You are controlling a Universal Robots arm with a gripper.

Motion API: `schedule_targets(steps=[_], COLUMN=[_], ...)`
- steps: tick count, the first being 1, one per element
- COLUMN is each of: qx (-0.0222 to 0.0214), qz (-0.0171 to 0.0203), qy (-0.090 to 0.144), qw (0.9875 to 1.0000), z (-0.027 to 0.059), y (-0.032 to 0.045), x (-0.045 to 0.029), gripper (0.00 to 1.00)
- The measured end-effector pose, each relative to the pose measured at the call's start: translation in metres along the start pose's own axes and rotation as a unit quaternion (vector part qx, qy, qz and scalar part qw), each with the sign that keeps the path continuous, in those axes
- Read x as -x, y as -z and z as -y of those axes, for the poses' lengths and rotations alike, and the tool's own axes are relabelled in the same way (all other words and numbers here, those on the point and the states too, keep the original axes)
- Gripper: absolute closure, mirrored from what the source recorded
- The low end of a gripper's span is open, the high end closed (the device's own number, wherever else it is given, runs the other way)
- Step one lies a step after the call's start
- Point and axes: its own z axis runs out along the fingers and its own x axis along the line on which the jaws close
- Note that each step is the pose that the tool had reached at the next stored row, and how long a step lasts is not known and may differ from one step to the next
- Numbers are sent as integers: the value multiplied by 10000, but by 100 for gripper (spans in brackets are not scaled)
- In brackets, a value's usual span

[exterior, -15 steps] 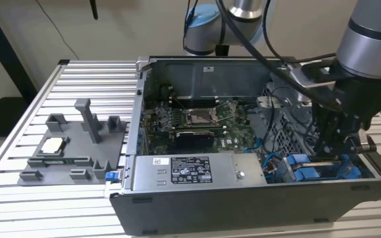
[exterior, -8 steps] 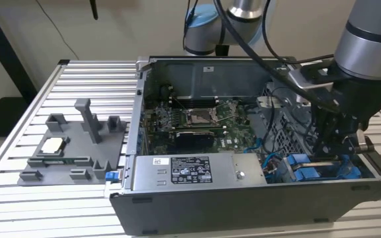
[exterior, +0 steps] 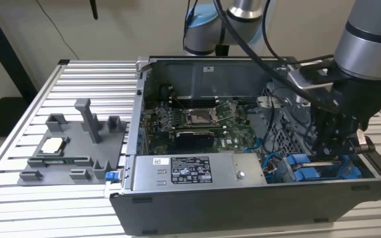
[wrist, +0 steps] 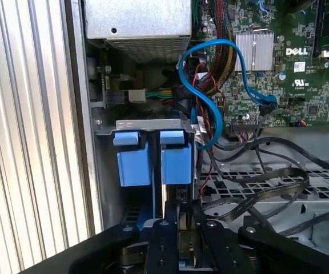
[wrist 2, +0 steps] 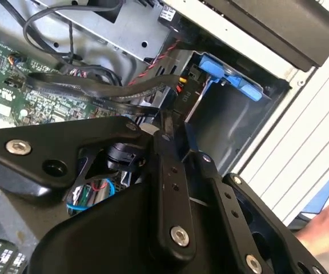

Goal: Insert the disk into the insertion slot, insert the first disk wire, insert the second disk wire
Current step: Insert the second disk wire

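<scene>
One computer case (exterior: 243, 198) lies open on the table (exterior: 91, 74), beside one grey fixture tray (exterior: 71, 153). Two blue carriers stand side by side in the insertion slot (wrist: 150, 123). The end effector (wrist: 179, 228) reaches into the slot, fingers nearly closed on the edge of the disk (wrist: 176, 165). One blue cable (wrist: 210, 74) loops nearby.

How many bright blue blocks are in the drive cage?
2: blue blocks stand side by side in the drive cage, one toward the case wall, the other beside the cables. More may be hidden below.
</scene>
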Motion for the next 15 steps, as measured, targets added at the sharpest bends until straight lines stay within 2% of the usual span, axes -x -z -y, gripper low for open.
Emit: schedule_targets(steps=[8, 9, 15], qx=[6, 6, 6], qz=[-4, -6, -6], qy=[-13, -16, -27], qw=[10000, 10000, 10000], z=[55, 59, 59], y=[361, 384, 384], x=[-2, -1, -2], gripper=[76, 76, 76])
